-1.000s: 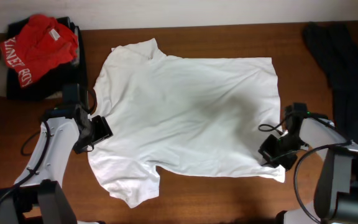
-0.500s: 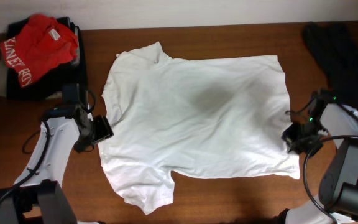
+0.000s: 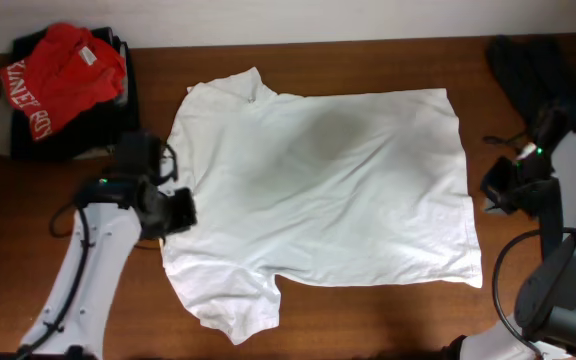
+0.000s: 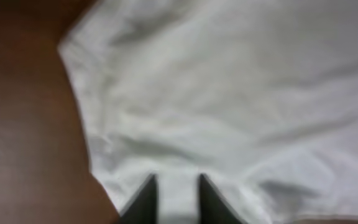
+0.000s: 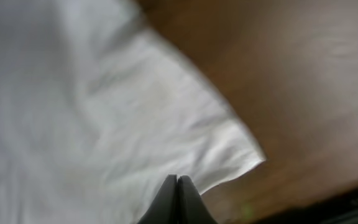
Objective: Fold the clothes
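The clothes, a white T-shirt (image 3: 318, 190), lie spread flat on the brown table (image 3: 388, 320) with the collar to the back left and a sleeve at the front left. My left gripper (image 3: 178, 212) hovers above the shirt's left edge. In the left wrist view its jaws (image 4: 176, 199) stand close together with nothing between them, above the white cloth (image 4: 229, 93). My right gripper (image 3: 495, 190) hovers just off the shirt's right hem. In the right wrist view it (image 5: 178, 186) is shut with nothing in it, above a corner of the white cloth (image 5: 73, 93).
A red shirt with white lettering (image 3: 63, 75) lies on a dark pile (image 3: 128, 105) at the back left corner. A long dark garment (image 3: 533, 80) lies along the back right, close behind my right arm.
The right gripper dragged the shirt's hem to the right, let it go and drew back toward the right edge. The left gripper rose and moved over the shirt's left edge and closed.
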Available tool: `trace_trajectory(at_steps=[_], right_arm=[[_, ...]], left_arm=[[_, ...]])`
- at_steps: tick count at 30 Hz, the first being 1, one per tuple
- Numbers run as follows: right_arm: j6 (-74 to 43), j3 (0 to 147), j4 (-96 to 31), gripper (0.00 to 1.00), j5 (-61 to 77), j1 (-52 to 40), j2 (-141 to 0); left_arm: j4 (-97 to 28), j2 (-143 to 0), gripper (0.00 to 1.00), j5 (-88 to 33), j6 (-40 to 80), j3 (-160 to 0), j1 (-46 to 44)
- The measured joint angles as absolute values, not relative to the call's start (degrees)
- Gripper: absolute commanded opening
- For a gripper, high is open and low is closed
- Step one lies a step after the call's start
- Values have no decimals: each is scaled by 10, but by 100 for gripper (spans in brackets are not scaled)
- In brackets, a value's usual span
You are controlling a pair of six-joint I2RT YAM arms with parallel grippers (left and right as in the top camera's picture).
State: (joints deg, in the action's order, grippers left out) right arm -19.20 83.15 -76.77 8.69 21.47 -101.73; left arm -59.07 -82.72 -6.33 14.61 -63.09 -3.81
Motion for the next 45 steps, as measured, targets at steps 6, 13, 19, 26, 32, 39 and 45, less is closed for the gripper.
trace_trajectory(at_steps=[6,13,19,26,32,39,45], right_arm=[[-63,832,-788,4,233,102,-1017],[-40,832,-722,4,310,-56,-1017],[-64,832,-693,4,328,-157,-1018],[-104,832,-668,4,333,-227,-1052],[-129,832,-650,4,349,-297,-1116],[-161,832,-604,4,375,-367,-1164],[-166,831,-596,4,389,-369,-1176]], left_arm=[[-694,-827,1,-72,163,-632,-95],[-786,-827,1,-99,175,-618,-100],[-774,-827,1,-164,167,-542,-107],[-695,-828,1,-226,167,-456,-150],[-653,-828,1,-234,181,-432,-154],[-631,-828,1,-220,207,-401,-154],[-608,-828,1,-212,230,-364,-154]])
